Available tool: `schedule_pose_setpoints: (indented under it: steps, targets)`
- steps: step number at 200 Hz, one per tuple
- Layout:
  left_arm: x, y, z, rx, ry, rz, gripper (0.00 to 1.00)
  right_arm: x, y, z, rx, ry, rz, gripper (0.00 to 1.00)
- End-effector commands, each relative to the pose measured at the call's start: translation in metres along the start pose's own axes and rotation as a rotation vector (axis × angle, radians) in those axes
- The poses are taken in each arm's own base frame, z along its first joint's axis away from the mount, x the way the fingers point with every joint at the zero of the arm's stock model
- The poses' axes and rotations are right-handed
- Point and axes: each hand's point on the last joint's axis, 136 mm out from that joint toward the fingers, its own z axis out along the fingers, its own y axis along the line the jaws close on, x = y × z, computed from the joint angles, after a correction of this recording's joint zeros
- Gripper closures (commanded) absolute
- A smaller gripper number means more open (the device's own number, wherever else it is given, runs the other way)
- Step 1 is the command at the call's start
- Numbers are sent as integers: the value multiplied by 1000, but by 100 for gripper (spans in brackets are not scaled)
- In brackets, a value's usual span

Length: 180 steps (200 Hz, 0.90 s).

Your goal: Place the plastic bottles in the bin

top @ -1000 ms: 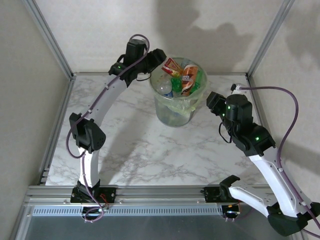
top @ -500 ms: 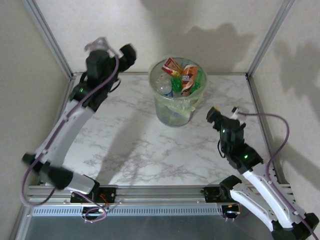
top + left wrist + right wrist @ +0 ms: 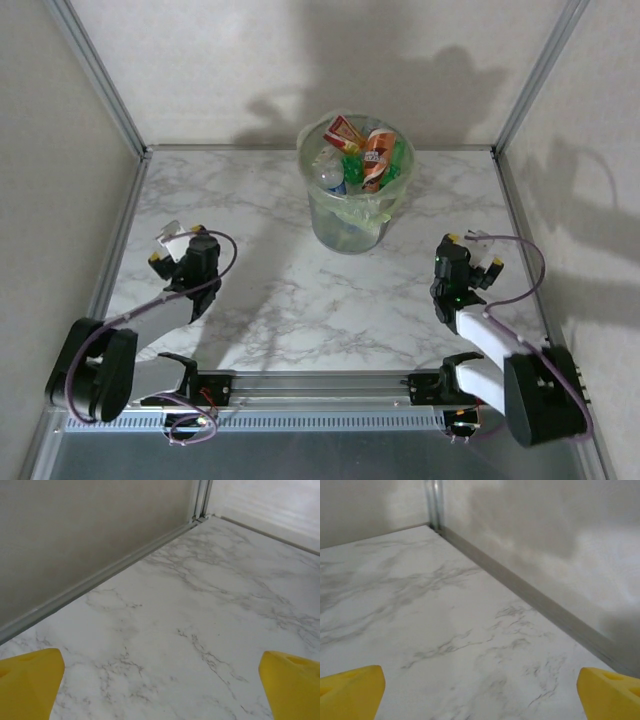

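Note:
The bin (image 3: 345, 225), a pale-green translucent bucket with a bag liner, stands at the back middle of the marble table. It is heaped with crushed plastic bottles (image 3: 362, 155): green, clear, and red or orange labelled ones. My left gripper (image 3: 175, 243) is held above the table at the middle left, far from the bin, open with nothing between its yellow fingertips (image 3: 30, 685). My right gripper (image 3: 475, 250) is held above the table at the middle right, also open and empty, its yellow fingertips (image 3: 610, 692) spread wide over bare marble.
The marble table (image 3: 270, 290) is bounded by grey walls and aluminium posts. A metal rail (image 3: 100, 577) runs along the left wall and another rail (image 3: 545, 607) along the right wall. The arm bases sit on the front frame (image 3: 320, 385).
Both arms have pulled back from beside the bin and folded down to the table's left and right sides. Both grippers have gone from about half open to wide open.

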Motion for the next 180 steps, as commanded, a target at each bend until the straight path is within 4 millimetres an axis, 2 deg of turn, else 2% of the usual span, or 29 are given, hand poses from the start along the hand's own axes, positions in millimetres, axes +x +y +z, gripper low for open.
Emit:
schedule_pose_setpoints:
  steps: [1,3,16,31,33,36,46,57,66,74,77,89,97,110,115,124,133,180]
  targets:
    - [-14,-8,4,79,-118,-96,1,-25,-9,13,46,-160,90,1]
    - [-15,-10,6,85,-117,-96,1,-19,-10,14,43,-153,80,1]
    - [-16,-23,11,133,-116,-63,1,-17,-5,23,-3,-168,79,1]
    - [-19,-42,11,227,-144,-1,1,-21,19,31,-129,-174,32,1]
    - [-19,-43,12,232,-146,8,0,-15,23,33,-145,-153,9,1]
    - [-20,-45,12,240,-154,12,0,-22,31,37,-166,-149,8,1]
    - [-18,-45,14,265,-172,1,0,-19,46,43,-238,-118,-28,1]
    - [-15,-46,17,309,-171,-18,1,-16,59,42,-335,-99,-52,1]
    - [-11,-49,21,345,-134,-13,1,-16,69,34,-446,-102,-37,1]
    - [-9,-49,18,390,-134,-26,1,-28,71,22,-524,-162,33,1]
    - [-7,-49,17,409,-130,-31,1,-20,69,16,-549,-158,42,1]
    - [-11,-37,8,420,-209,-76,1,-19,73,9,-587,-180,29,1]
    - [-5,-36,12,411,-160,-74,1,-16,74,7,-602,-195,21,1]
    - [-7,-41,14,408,-174,-55,1,-4,79,12,-616,-182,11,1]
    - [-4,-42,14,410,-153,-49,1,-7,81,14,-617,-203,14,1]
    - [-6,-41,14,408,-165,-52,1,1,83,18,-615,-145,-1,1]
    - [-5,-42,14,408,-158,-48,1,-5,82,16,-619,-186,10,1]
    - [-5,-45,14,402,-160,-32,1,-2,83,18,-614,-165,2,1]
